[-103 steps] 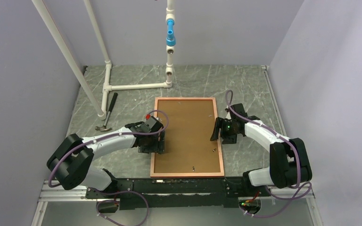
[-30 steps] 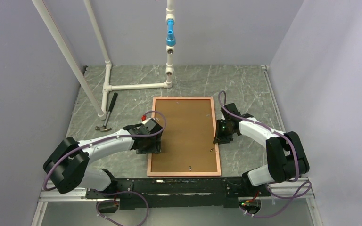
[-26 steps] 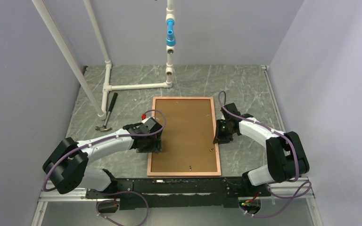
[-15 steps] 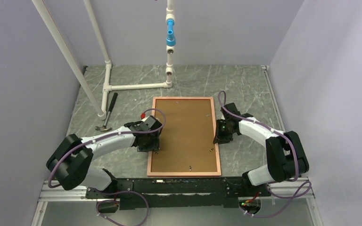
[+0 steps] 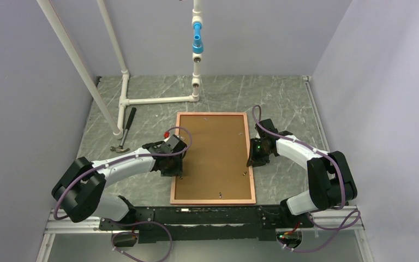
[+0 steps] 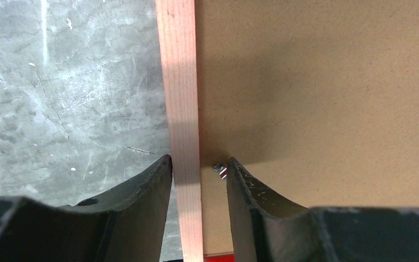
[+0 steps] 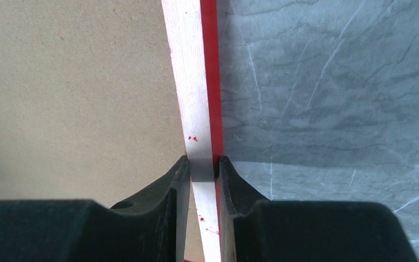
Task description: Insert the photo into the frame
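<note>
The frame lies pale-wood side up on the table, with a brown backing board filling it. The photo is hidden. My left gripper straddles the left rail; in the left wrist view this gripper is open, with a gap between the rail and the inner finger. That finger touches a small metal tab on the board. My right gripper is shut on the right rail, and the right wrist view shows it pinching the rail's pale top and red outer side.
A hammer lies on the marble table left of the frame. A white pipe stand with a blue fitting rises behind it. Two more small tabs sit on the board near its front right.
My left gripper's jaws have narrowed around the left rail over the last second. Earlier still, the right gripper moved in onto the right rail and the frame shifted slightly left.
</note>
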{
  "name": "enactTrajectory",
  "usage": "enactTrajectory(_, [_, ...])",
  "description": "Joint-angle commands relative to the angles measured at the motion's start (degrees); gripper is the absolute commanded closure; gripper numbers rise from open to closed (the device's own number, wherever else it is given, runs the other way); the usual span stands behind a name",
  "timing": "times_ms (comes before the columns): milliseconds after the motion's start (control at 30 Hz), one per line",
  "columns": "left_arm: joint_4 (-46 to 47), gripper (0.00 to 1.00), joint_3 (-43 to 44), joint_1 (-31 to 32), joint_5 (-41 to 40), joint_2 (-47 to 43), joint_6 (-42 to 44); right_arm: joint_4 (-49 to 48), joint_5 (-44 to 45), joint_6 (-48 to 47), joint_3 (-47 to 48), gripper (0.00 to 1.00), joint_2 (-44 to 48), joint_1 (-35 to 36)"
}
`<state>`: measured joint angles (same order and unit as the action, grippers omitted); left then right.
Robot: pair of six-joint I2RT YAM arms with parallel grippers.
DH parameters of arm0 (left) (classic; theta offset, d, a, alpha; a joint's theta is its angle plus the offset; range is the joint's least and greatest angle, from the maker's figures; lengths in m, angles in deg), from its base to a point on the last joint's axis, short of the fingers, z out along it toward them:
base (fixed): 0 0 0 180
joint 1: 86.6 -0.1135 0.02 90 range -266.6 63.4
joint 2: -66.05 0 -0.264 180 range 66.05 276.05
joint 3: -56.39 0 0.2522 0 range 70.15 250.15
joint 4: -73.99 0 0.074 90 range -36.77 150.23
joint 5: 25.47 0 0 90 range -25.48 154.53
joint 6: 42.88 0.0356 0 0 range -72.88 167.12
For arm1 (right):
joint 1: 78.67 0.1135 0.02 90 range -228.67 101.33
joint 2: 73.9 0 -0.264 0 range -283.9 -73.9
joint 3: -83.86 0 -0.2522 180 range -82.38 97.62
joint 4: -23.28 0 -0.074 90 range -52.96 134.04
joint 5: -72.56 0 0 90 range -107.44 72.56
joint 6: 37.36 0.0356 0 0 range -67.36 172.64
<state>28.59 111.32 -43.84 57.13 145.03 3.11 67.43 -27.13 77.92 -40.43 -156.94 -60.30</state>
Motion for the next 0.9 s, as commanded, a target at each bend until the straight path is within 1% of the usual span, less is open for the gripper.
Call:
enactTrajectory(0, [-1.51, 0.56, -1.70, 0.06, 0.23, -1.44, 2.18, -2.27, 1.08, -0.49, -0.65, 0.85, -2.41, 0.73])
enactTrajectory(167, [-1.69, 0.62, -2.66, 0.11, -0.35, -1.01, 2.25, -2.26, 1.01, -0.49, -0.64, 0.85, -2.62, 0.70])
enactTrajectory(300, [-2.81, 0.73, -2.37, 0.08, -1.45, -0.43, 2.13, -2.26, 1.01, -0.49, -0.65, 0.85, -2.49, 0.68])
enactTrajectory(433, [-4.26, 0.79, -2.23, 0.11, -3.07, -0.73, 2.49, -2.21, 0.99, -0.50, -0.61, 0.85, -2.60, 0.70])
enactTrajectory(500, [-4.79, 0.80, -2.07, 0.08, -3.55, -0.96, 2.48, -2.29, 1.02, -0.49, -0.59, 0.85, -2.76, 0.70])
enactTrajectory(567, [-4.58, 0.76, -1.84, 0.12, -3.32, -1.57, 2.69, -2.35, 0.84, -0.56, -0.64, 0.85, -2.84, 0.69])
enactTrajectory(600, [-4.31, 0.71, -1.74, 0.07, -3.02, -1.99, 2.68, -2.35, 0.82, -0.50, -0.65, 0.85, -2.84, 0.70])
enactTrajectory(633, [-4.17, 0.65, -1.48, 0.10, -2.73, -2.63, 2.63, -2.35, 0.82, -0.49, -0.65, 0.85, -2.88, 0.65])
enactTrajectory(700, [-4.18, 0.49, -0.79, 0.12, -2.23, -3.94, 2.21, -2.35, 0.81, -0.50, -0.62, 0.85, -2.79, 0.71])
enactTrajectory(733, [-4.22, 0.43, -0.42, 0.13, -2.12, -4.64, 1.91, -2.40, 0.74, -0.49, -0.64, 0.85, -2.76, 0.68])
enactTrajectory(800, [-4.16, 0.37, 0.38, 0.05, -1.64, -5.98, 1.29, -2.36, 0.64, -0.59, -0.65, 0.85, -2.81, 0.70])
enactTrajectory(867, [-3.17, 0.35, 1.00, 0.07, -1.06, -7.31, 0.72, -2.35, 0.64, -0.62, -0.65, 0.85, -2.80, 0.71])
